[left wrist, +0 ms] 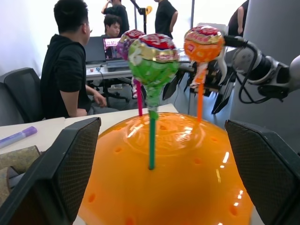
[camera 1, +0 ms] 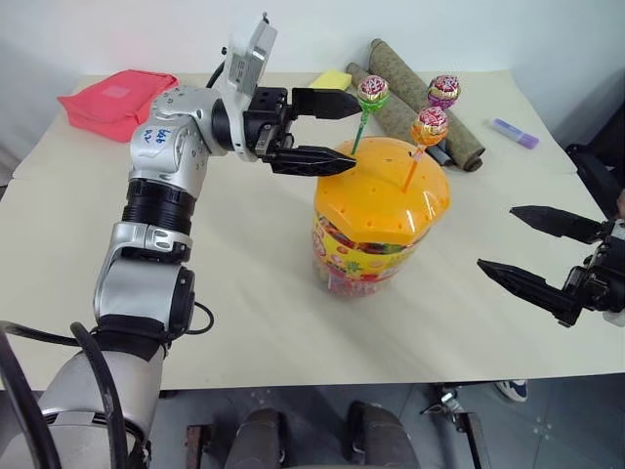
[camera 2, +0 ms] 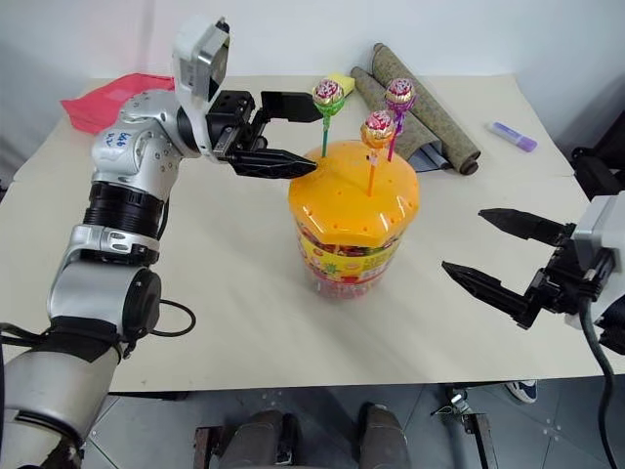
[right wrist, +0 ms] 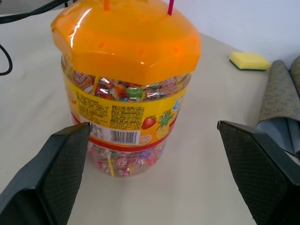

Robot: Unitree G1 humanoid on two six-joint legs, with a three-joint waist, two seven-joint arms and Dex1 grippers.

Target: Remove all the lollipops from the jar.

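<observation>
The jar (camera 1: 376, 230) is seen standing upright near the middle of the table (camera 1: 244, 293), with three lollipops planted by their sticks in holes of its orange domed lid (camera 1: 383, 186).

Head views: the left hand (camera 1: 337, 132) is held level beside the lid's upper edge, fingers spread wide, nothing gripped; the green-stick lollipop (camera 1: 372, 93) stands just past its fingertips. The right hand (camera 1: 532, 249) is held well apart from the jar on the other side, fingers equally wide, empty. A red cloth (camera 1: 112, 98), a yellow sponge (camera 1: 332, 79), rolled mats (camera 1: 430, 98) and a purple marker (camera 1: 514, 133) are noted along the table's far side.

Left wrist view: the lid is seen close up, dotted with small holes, and the sticks can be traced into them. The green-stick lollipop (left wrist: 152, 58) is nearest, wrapped green and red; the orange-stick lollipop (left wrist: 203, 43) is to one side; the pink-stick lollipop (left wrist: 129, 40) is partly hidden behind the green one. People are seen at desks beyond the table.

Right wrist view: the jar's wall (right wrist: 124, 126) is shown. It is clear plastic, banded by a yellow fruit-print label with a barcode, and packed with wrapped sweets above and below the label. The tops of the lollipops are cut off here.
</observation>
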